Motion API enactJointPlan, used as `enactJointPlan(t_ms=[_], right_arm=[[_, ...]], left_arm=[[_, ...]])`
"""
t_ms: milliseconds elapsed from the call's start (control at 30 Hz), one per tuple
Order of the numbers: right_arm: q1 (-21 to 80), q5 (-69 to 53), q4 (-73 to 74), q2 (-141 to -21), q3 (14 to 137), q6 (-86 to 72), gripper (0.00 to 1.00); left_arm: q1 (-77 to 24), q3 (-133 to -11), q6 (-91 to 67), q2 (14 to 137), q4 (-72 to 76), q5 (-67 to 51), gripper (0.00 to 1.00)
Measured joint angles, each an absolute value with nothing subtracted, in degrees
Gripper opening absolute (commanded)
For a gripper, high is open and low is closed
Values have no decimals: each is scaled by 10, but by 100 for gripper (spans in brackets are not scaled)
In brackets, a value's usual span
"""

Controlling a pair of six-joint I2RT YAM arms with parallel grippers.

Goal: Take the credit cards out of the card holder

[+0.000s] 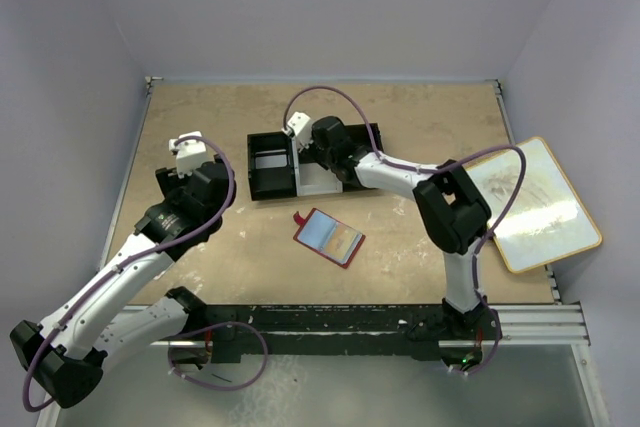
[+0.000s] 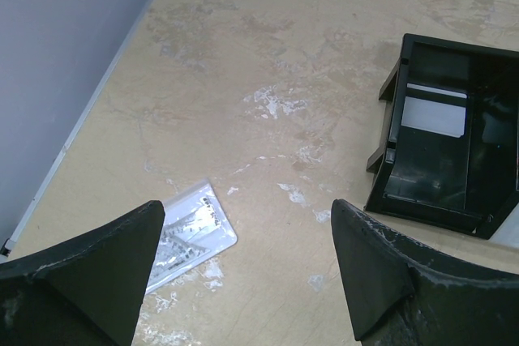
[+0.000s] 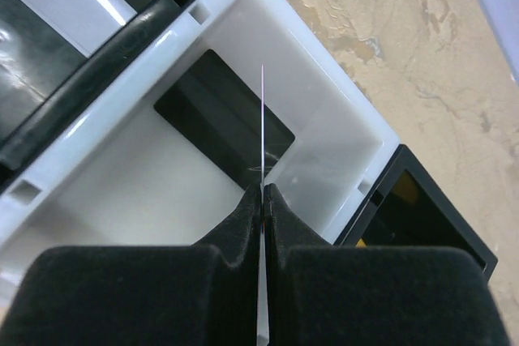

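One credit card [image 3: 262, 123] stands on edge in the right gripper [image 3: 262, 188]. In the right wrist view it shows only as a thin pale line rising from between the two black fingers [image 3: 243, 224], which are pressed fully together on its lower edge. The card hangs above the white middle compartment of the black-and-white tray [image 3: 345, 123], not touching its floor as far as the view shows. A dark flat rectangle lies on that white floor just behind the card.

The card holder [image 1: 329, 237] lies open and flat on the table [image 1: 430, 112], in front of the tray and well apart from both grippers. Its red border frames inner panels that shade from blue to yellow-orange. Whether cards remain inside cannot be told.

From above, the right arm reaches across the tray [image 1: 270, 193] from the right, its wrist over the middle compartment. The tray's left black compartment holds a pale flat rectangle; whether that is a card is unclear.

The left gripper [image 2: 245, 210] hovers over bare table to the left of the tray, its fingers spread wide and holding nothing. A clear plastic packet [image 2: 195, 228] lies on the table partly under its left finger. A white board with a wooden rim [image 1: 535, 202] rests at the table's right edge.
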State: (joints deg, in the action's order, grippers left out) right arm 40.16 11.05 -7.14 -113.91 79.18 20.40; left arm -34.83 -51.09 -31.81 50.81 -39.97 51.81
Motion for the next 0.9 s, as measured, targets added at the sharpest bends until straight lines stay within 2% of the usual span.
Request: enactJointPlan(t_ms=[433, 900], right_arm=[[402, 132, -76, -1187, 832, 315, 1], [402, 134, -54, -1228, 862, 347, 14]], left_arm=[[-348, -511, -316, 508, -399, 517, 82], [-348, -511, -308, 507, -399, 514, 82]])
